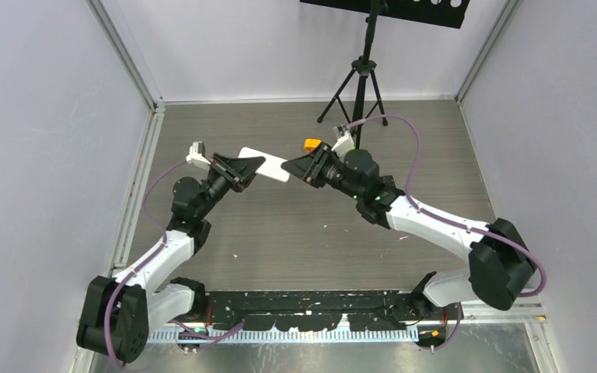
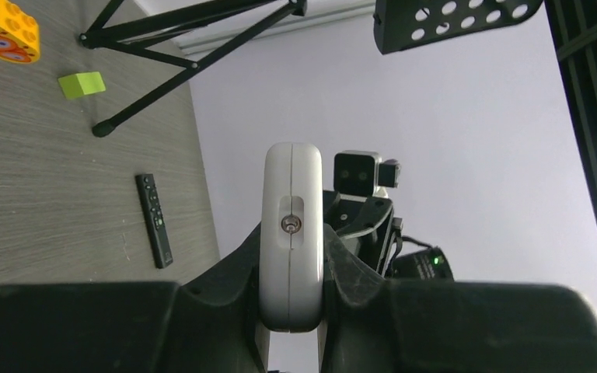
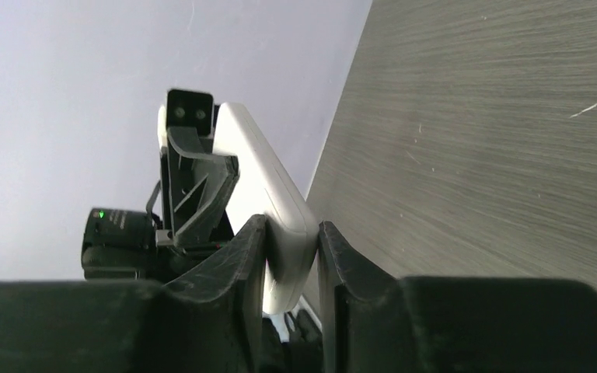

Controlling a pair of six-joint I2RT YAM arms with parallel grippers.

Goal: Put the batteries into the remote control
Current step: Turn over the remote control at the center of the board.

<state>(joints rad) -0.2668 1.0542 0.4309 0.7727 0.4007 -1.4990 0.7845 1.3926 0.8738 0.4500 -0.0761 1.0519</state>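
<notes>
Top view: a white remote [image 1: 268,165] is held in the air above the table [image 1: 303,233], spanned between both arms. The left end effector [image 1: 253,165] is clamped on its left end and the right end effector [image 1: 291,169] on its right end. The remote's broad face is turned up toward the camera. An orange block [image 1: 312,144] is seen on the table just behind the right end effector. A tripod [image 1: 361,78] stands at the far edge. Left wrist view: the white remote [image 2: 291,179] is seen end-on, held flat. It is pinched low between the fingers [image 2: 225,272] of the left end effector [image 2: 291,233], jaws narrow and touching both sides. A small round fitting [image 2: 288,224] is set in a slot on the remote's end face. A black remote [image 2: 154,220] lies flat on the table to the left, well apart. A lime block [image 2: 82,84] and the orange block [image 2: 4,31] lie farther off, near the tripod [image 2: 186,47] legs. Right wrist view: the white remote [image 3: 264,179] runs away from the camera. Its near end is gripped between the fingers [image 3: 241,264] of the right end effector [image 3: 291,233], jaws narrow. The left arm's camera [image 3: 189,109] is seen at the remote's far end. The table [image 3: 497,140] fills the right side.
</notes>
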